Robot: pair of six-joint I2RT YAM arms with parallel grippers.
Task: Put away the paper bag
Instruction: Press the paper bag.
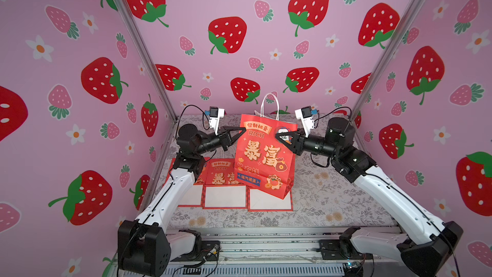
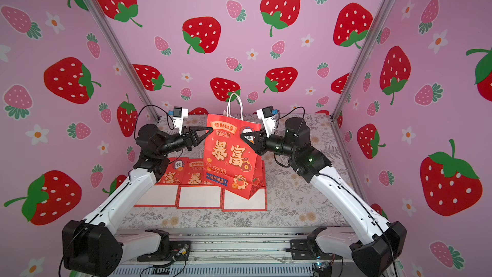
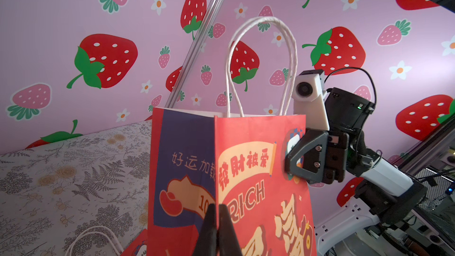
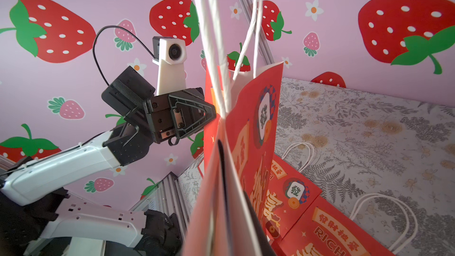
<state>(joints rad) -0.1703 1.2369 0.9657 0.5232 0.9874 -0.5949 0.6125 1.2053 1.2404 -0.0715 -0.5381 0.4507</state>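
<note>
Because it is thin printed paper with nothing visibly inside, the paper bag (image 1: 263, 155) should handle as light, springy and easy to crease, its glossy face likely slick under hard plastic. It hangs open and tilted between the two sets of fingers, its base in the air above a white-and-red mat (image 1: 269, 203) on the floral worktop (image 1: 332, 198). The left gripper (image 3: 216, 220) has its fingers closed tight on the bag's vertical corner fold. The right gripper (image 1: 278, 137) lies against the opposite upper edge; the right wrist view suggests its fingers pinch that wall, but I cannot tell for sure. Those stiffer corner folds near the rim look like the best holds; the twisted white handles (image 3: 261, 65) above both sets of fingers are floppy and would let the bag swing. Below and beside the left fingers, flattened bags (image 1: 222, 173) of the same print lie on the mats, their loose handles (image 4: 384, 220) a possible snag. The strawberry walls (image 1: 80, 75) stand close behind each arm.
</note>
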